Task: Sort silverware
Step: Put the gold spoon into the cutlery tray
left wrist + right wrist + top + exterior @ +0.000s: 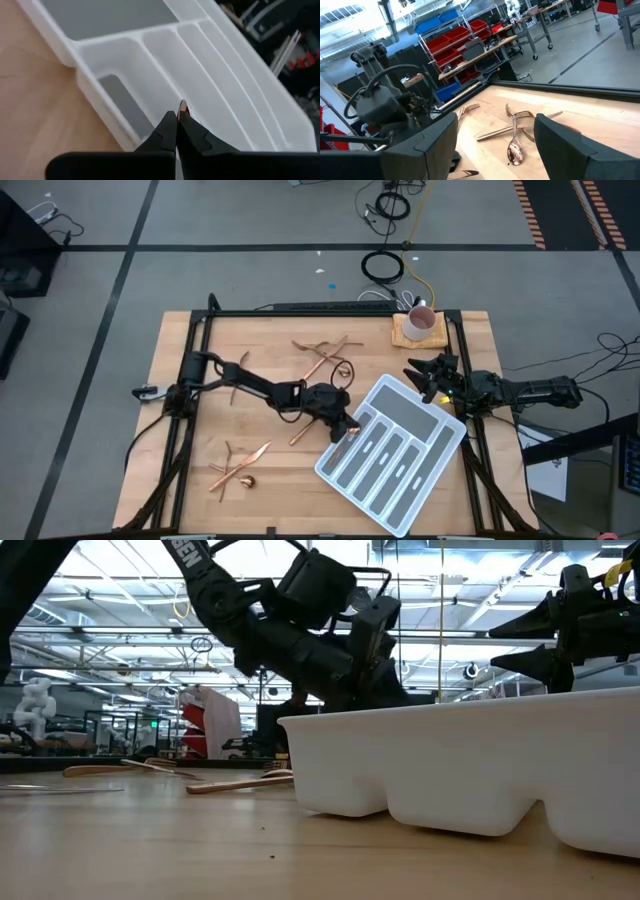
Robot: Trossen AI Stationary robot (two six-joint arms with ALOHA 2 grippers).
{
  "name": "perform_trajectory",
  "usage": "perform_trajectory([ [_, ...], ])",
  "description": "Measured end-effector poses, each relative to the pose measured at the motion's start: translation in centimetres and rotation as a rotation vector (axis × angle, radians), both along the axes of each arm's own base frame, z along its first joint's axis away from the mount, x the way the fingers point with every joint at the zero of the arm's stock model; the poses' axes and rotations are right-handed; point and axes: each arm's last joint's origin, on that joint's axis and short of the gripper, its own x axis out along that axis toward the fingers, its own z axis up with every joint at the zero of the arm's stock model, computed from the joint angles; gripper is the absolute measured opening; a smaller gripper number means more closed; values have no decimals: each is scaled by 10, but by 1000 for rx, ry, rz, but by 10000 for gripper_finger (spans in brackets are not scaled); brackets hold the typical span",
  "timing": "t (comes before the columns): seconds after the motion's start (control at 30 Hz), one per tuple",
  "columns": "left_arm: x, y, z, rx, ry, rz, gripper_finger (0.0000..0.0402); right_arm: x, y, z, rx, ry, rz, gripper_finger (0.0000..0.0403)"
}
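wooden table (pixel 200 400), grey tray (pixel 425 465) angled at its right. left gripper (pixel 178 116) pinched on a copper piece (pixel 183 105) over the tray's near slots — lower w/ the piece lined up along a slot before releasing. rest of silverware (pixel 322 355) lies scattered. right gripper (pixel 424 376) spread, waiting by tray.

You see two matte black, segmented arms, left arm (pixel 250 385) and right arm (pixel 525 391), with thin black cables looped along the left; each ends in tapered dark fingers (pixel 167 131), white lettering on one link
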Motion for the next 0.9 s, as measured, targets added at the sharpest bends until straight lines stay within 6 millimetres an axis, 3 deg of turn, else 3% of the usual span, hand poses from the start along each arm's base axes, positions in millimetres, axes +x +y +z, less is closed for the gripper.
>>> perform_trajectory([
  [0.33,8,1,9,97,28,-56,4,0,0,0,-3,1,0,247],
  [0.9,8,6,9,116,21,-53,78,0,0,0,-3,1,0,247],
])
